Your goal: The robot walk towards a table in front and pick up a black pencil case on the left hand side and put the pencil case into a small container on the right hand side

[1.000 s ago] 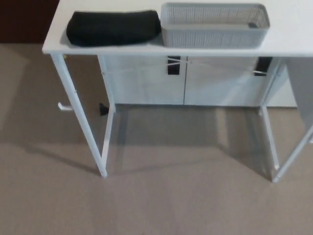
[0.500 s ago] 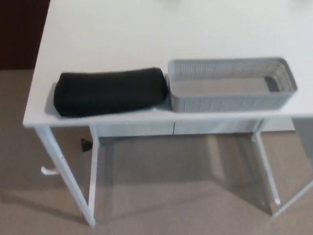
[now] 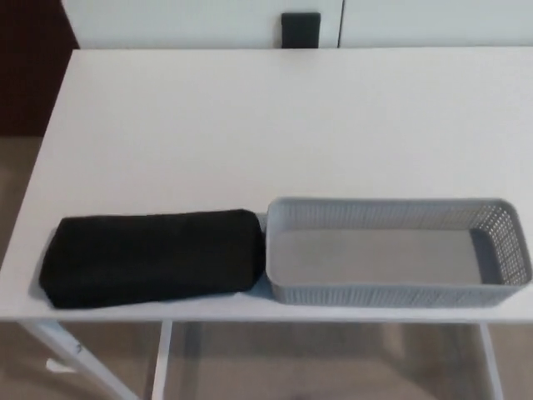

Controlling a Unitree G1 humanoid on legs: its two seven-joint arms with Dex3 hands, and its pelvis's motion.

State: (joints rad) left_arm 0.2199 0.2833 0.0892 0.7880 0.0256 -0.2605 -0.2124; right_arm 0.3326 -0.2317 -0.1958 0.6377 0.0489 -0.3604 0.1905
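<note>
White table (image 3: 250, 125) holds black pencil case (image 3: 154, 257) touching grey container (image 3: 391, 293); neither robot hand shows.

No robot part in head view — neither arm nor hand (nothing of body to describe).

1. Black pencil case (image 3: 154, 257): matt, soft-looking cloth.
2. Grey container (image 3: 391, 293): perforated plastic walls, smooth floor.
3. White tabletop (image 3: 250, 133): smooth, faintly satin finish.
</note>
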